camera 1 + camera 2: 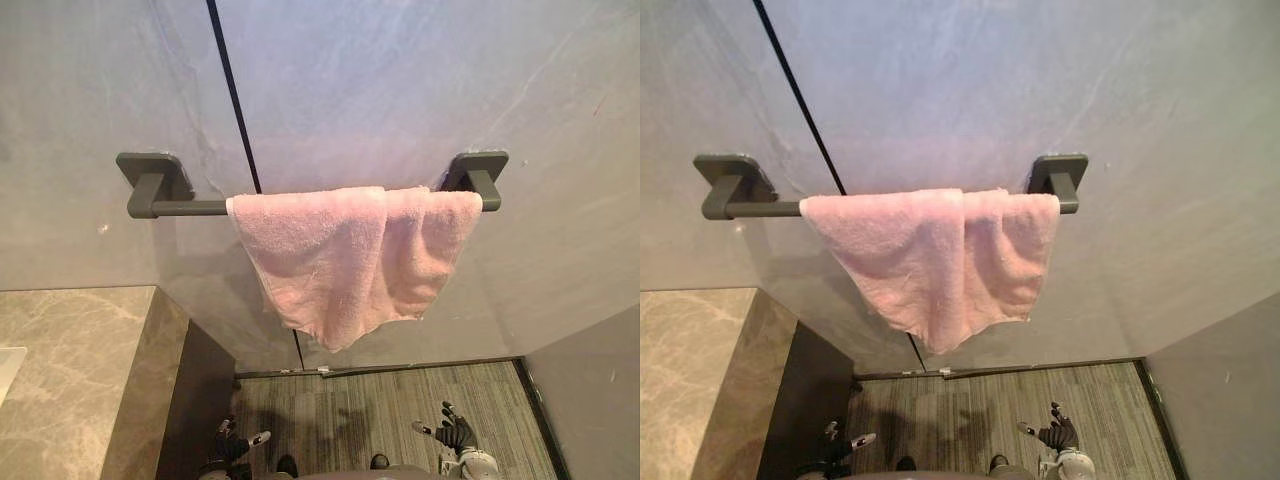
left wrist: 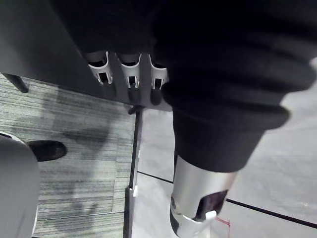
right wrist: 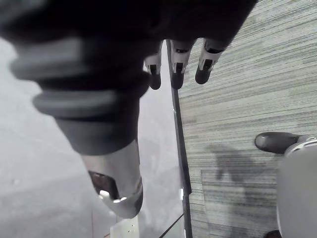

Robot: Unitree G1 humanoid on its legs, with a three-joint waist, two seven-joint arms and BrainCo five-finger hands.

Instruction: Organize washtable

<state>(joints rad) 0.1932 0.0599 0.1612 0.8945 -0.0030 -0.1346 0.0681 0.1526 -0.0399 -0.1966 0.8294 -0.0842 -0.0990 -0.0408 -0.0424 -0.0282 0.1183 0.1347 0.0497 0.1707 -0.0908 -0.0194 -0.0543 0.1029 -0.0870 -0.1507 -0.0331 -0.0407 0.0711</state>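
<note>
across the middle of the frame a pink towel [image 1: 345, 260] hangs over a dark grey bar [image 1: 185, 208] fixed to the pale grey wall [image 1: 400, 80]. it sits toward the right end of the bar, reaching the right bracket, while the left stretch of the bar is bare. the towel is folded over itself and hangs unevenly, its lowest corner near the centre. at the lower left of the frame is a beige stone counter [image 1: 70, 370] with a dark side panel. along the bottom, over the striped grey floor [image 1: 380, 400], the left hand [image 1: 232, 445] shows at lower centre-left and the right hand [image 1: 455, 432] at lower right, both well below the towel. each is open and holds nothing: the left hand's fingers [image 2: 130, 74] and the right hand's fingers [image 3: 178, 62] hang straight and relaxed.
</note>
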